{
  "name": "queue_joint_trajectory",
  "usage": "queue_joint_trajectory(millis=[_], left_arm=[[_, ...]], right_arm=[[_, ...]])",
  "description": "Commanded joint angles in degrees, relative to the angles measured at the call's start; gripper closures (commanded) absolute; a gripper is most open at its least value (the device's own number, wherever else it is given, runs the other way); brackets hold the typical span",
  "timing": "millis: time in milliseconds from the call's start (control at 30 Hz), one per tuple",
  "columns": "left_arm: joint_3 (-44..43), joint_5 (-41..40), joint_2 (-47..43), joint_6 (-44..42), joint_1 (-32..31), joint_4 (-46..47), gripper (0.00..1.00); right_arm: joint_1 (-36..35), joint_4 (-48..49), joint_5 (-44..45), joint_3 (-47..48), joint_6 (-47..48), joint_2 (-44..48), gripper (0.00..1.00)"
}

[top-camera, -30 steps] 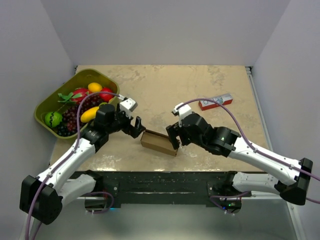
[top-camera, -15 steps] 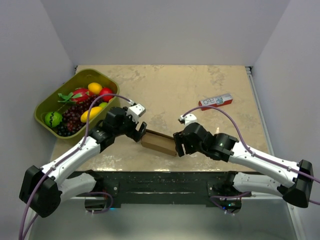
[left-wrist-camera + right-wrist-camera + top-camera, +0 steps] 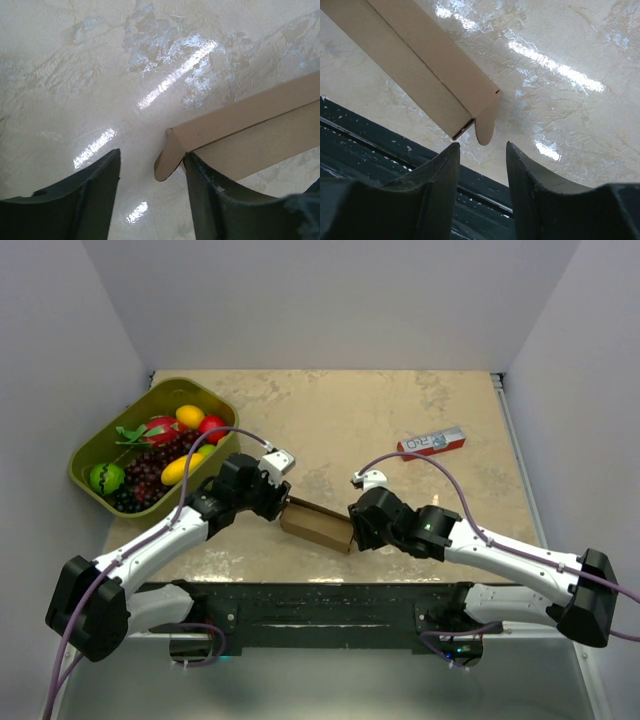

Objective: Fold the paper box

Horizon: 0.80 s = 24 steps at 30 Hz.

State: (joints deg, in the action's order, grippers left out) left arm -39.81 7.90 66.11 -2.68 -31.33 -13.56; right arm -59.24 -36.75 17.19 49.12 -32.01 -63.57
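Paper box of plain brown cardboard, long and flat, lies unmoved on the beige tabletop. At the box's left end, the left pincer has closed in. Its jaws are spread wide with the curled end flap between them, gripping nothing. At the box's right end, the right pincer has come down beside the other loose tab, jaws parted and empty. Both ends look ready for tucking.

One paper box, one printed carton, one green tray, two pincers (left pincer, right pincer)
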Motion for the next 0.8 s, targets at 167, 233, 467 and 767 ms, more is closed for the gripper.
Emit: queue_joint_trajectory(millis=[167,233,467,767], left_arm=[[-1.85,1.59,-0.8,-0.22,-0.31,-0.94,0.6],[-1.85,2.9,-0.8,0.04,-0.22,-0.68,0.62],[-2.2,4.4,-0.36,0.83,-0.57,-0.5,0.77],[-2.38,6.07,0.6,2.06,-1.54,-0.41,0.88]], right_arm=[[-0.35,5.1,3.11,-1.22,-0.86,-1.47,0.71],[-0.35,5.46,3.02,-0.87,-0.86,-2.69,0.74],[-0.35,5.46,3.46,1.41,-1.12,-4.98,0.93],[-0.35,5.2,3.64,5.27,-3.14,-6.56,0.98]])
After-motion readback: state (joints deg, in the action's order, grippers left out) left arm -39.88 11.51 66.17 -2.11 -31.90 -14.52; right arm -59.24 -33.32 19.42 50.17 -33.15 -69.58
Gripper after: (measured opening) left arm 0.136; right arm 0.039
